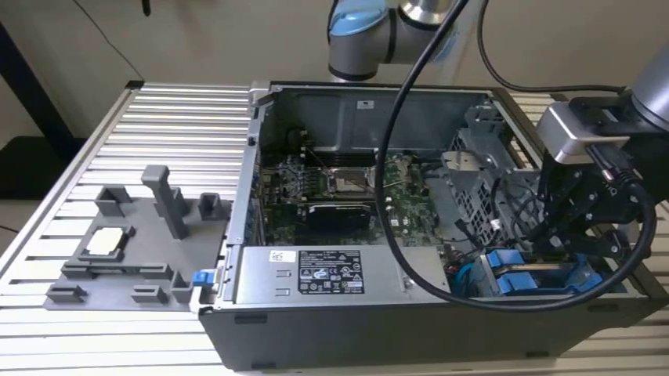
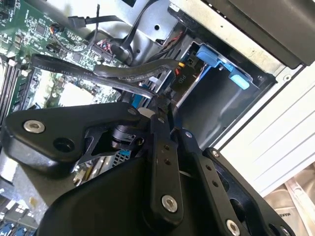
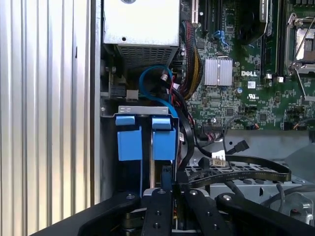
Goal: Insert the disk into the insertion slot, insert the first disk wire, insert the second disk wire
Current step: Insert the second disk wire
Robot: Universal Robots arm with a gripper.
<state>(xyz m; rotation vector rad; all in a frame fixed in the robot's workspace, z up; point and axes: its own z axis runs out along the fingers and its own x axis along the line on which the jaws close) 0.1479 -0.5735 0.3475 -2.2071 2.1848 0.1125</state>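
The gripper (image 3: 166,189) hangs over the drive cage (image 1: 491,149) corner, jaws closed on a thin black wire plug. The disk (image 3: 164,142) already sits in the insertion slot (image 3: 129,142). Loose cables (image 3: 236,172) nearby could snag, misaligning the plug.

The computer case (image 1: 418,235) lies open on the slatted table (image 1: 168,125). On the table at the exterior view's left of the case sits a fixture tray (image 1: 125,251), just beside the case wall. Inside the case, the motherboard (image 1: 334,196) lies at the middle, the power supply (image 1: 313,274) along the near wall, and the drive cage (image 1: 491,157) on the exterior view's right. Two carriers sit side by side in the cage's near right corner (image 1: 533,274); in the first wrist view they stand next to each other (image 3: 145,137). The gripper (image 1: 585,211) hangs just above that corner, cables (image 1: 512,211) between it and the motherboard. The arm's base (image 1: 366,39) stands beyond the far wall.
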